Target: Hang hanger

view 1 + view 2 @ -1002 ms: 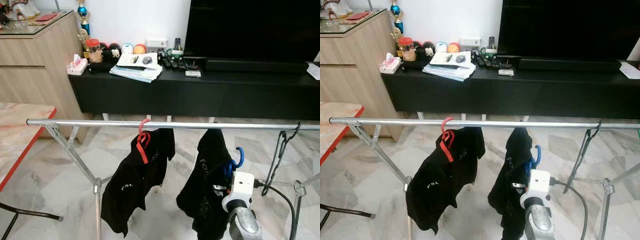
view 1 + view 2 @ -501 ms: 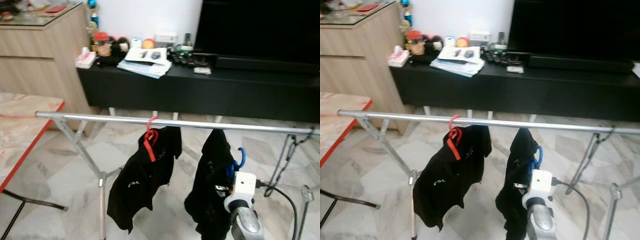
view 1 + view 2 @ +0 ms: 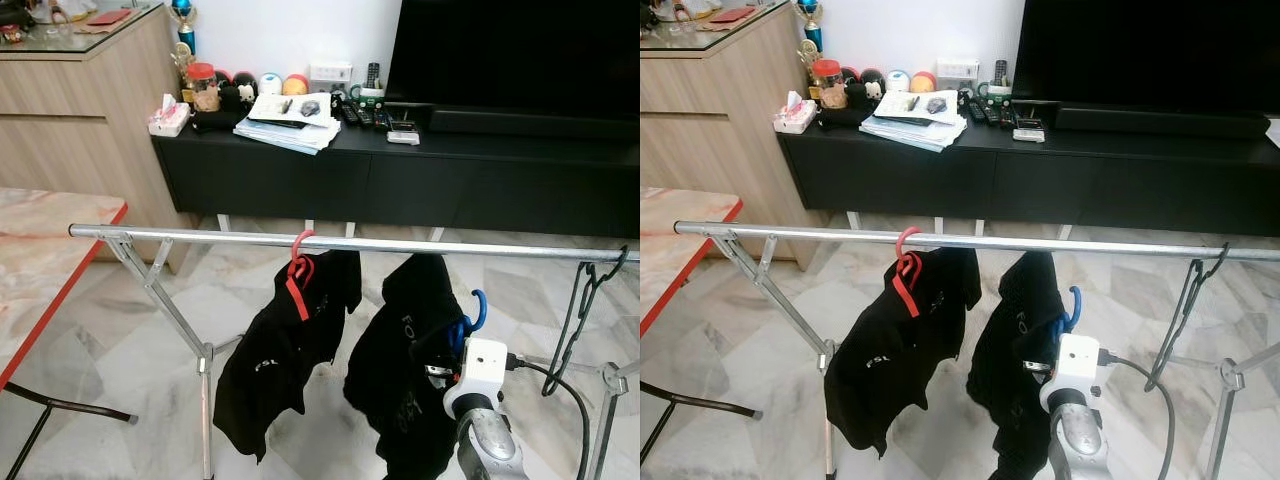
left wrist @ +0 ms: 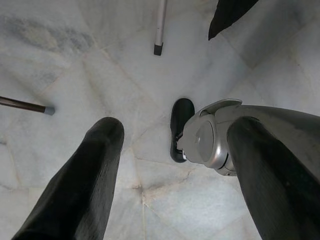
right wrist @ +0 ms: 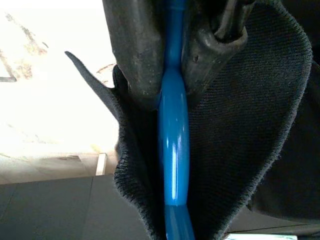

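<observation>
A silver clothes rail (image 3: 420,246) runs across in front of me. A red hanger (image 3: 297,273) hangs on it and carries a black shirt (image 3: 285,360). My right gripper (image 5: 170,87) is shut on a blue hanger (image 5: 173,150) that carries another black garment (image 3: 395,350). The blue hook (image 3: 479,308) sits below the rail, right of the red hanger, clear of the bar. The right wrist's white camera box (image 3: 480,365) is just beneath the hook. My left gripper (image 4: 172,127) hangs idle over the floor with its fingers (image 4: 80,185) apart and nothing between them.
An empty black hanger (image 3: 585,300) hangs at the rail's right end. The rack's slanted legs (image 3: 165,310) stand on the marble floor. Behind are a black TV console (image 3: 400,180) with clutter, a wooden cabinet (image 3: 70,120), and at left a red-edged table (image 3: 40,270).
The camera has shifted a little. The black garment on the blue hanger has swung slightly leftward. The right gripper keeps its hold below the rail.
</observation>
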Available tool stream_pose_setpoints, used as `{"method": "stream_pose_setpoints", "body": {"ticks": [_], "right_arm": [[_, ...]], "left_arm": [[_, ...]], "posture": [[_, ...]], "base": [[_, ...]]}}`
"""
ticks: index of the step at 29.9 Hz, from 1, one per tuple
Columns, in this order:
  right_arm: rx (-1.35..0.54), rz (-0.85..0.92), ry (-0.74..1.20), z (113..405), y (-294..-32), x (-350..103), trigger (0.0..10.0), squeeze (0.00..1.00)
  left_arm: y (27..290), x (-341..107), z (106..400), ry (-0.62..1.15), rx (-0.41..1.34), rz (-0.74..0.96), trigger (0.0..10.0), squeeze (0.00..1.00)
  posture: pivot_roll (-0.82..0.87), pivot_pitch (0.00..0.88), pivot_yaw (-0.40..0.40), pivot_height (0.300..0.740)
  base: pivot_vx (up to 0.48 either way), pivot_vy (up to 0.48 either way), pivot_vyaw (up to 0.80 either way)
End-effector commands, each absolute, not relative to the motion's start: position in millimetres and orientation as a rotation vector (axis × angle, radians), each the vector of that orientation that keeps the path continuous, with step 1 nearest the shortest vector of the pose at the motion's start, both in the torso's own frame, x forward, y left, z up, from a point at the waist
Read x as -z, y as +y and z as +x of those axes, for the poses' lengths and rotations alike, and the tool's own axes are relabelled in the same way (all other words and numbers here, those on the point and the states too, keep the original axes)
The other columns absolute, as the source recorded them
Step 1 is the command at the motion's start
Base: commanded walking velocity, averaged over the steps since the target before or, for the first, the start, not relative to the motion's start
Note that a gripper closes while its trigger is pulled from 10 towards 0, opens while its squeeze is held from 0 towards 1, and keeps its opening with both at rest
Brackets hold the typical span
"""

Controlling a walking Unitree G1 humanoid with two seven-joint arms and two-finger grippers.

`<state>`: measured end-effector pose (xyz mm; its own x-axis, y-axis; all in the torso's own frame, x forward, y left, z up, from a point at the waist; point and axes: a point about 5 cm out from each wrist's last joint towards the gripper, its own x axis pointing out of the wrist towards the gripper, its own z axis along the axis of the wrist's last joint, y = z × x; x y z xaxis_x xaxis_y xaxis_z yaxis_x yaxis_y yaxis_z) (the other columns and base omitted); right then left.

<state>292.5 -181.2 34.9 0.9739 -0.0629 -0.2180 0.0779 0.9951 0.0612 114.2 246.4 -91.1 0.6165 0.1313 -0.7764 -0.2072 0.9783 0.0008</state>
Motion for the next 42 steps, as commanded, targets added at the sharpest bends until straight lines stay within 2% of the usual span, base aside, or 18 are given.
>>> {"method": "stream_pose_setpoints", "body": {"ticks": [1, 42], "right_arm": [[0.075, 0.067, 0.178, 298.5, -182.3, -44.4, 10.0, 0.00], [0.073, 0.064, 0.191, 303.7, -181.7, -43.9, 10.0, 0.00]], "left_arm": [[247.6, 93.4, 106.6, 0.910, -0.205, -0.098, 10.0, 0.00], [247.8, 93.1, 107.4, 0.909, -0.201, -0.098, 10.0, 0.00]], "posture": [[0.13, 0.096, -0.022, 0.740], [0.13, 0.092, -0.023, 0.740]], "base": [[-0.266, 0.000, 0.00], [-0.283, 0.000, 0.00]]}}
